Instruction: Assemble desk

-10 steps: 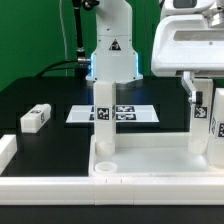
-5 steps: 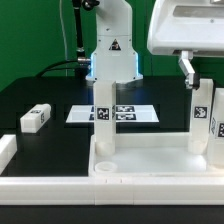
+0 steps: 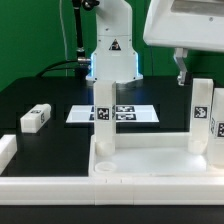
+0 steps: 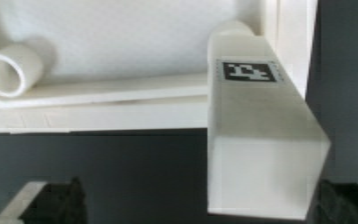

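**Q:** Moved since last look?

**A:** Tool [image 4: 190,200] has risen clear of the upright leg [image 3: 203,118] at the exterior view's right. Its jaws are spread and hold nothing. That leg stands at a corner of the desk panel [image 3: 150,165], apparently seated.

**Q:** Remaining stock?

**A:** Two other legs [image 3: 102,108], upright in the panel. One loose leg [image 3: 35,119], lying on the black tabletop [image 3: 60,95], well apart from the panel. It is likely light, stiff, smooth plastic. You'd pinch it squarely across its flat sides at mid-length, or it may slip.
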`<action>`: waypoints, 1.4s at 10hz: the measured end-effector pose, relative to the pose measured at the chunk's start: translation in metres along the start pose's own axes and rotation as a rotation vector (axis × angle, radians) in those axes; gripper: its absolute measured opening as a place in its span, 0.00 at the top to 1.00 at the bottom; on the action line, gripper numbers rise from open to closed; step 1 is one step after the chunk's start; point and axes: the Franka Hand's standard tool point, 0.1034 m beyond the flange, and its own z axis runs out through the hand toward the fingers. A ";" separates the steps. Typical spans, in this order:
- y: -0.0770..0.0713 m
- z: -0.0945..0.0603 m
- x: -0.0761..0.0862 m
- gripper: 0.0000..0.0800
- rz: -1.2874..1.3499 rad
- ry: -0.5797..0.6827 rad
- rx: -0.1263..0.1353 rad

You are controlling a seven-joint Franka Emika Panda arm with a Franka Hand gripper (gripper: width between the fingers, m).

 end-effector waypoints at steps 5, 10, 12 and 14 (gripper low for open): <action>-0.021 0.019 -0.005 0.19 0.029 0.006 0.018; -0.026 0.017 -0.007 0.32 0.138 -0.017 0.010; -0.025 0.017 -0.007 0.64 0.291 -0.018 0.008; -0.024 0.018 -0.006 0.64 0.444 -0.019 0.005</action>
